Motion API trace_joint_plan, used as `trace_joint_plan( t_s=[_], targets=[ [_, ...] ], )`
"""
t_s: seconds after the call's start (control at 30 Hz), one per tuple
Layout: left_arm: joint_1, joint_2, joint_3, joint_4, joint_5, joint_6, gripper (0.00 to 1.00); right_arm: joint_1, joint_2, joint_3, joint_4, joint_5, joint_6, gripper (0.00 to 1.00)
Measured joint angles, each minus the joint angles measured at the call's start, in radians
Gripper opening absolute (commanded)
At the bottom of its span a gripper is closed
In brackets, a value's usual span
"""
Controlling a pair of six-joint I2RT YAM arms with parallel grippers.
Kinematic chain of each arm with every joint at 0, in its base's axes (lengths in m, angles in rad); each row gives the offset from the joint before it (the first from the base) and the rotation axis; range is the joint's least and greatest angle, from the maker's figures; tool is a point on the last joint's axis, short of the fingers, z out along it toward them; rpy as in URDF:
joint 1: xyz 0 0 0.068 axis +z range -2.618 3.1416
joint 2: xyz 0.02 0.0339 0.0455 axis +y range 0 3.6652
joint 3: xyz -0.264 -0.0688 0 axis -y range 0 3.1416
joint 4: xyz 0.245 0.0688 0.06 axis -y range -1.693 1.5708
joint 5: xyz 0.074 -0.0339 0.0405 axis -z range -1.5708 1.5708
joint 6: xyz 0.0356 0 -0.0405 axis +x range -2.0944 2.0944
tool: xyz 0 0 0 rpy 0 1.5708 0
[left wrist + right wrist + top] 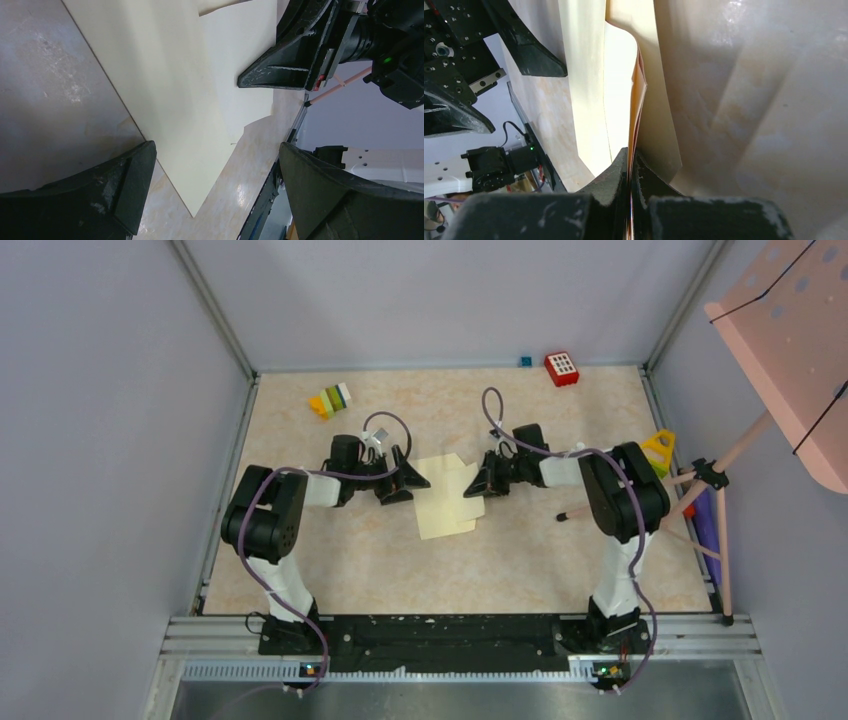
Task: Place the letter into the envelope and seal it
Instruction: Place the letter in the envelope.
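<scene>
Right claw [630, 156] pinching envelope [445, 505] edge, left claw [216, 147] wide, envelope lengthwise near-to-far

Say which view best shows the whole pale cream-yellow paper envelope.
Top external: the envelope lies almost whole between left gripper and right gripper. Left wrist shows part of it; right wrist, only the pinched edge.

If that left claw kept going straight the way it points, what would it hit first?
Most likely the envelope: it lies directly ahead, reaching in between the left gripper's open fingers. Beyond it sits the right gripper, pinching the paper's far edge. Its height above the sheet is unclear.
</scene>
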Motion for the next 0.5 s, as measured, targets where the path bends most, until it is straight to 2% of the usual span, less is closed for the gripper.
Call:
trace_joint_plan(
  t_s=[0.5],
  targets=[
    [-0.002,0.000,0.000,-0.001,-0.001,0.005,0.99,0.045,0.034,0.071,-0.004,0.002,-0.031,0.00]
  ],
)
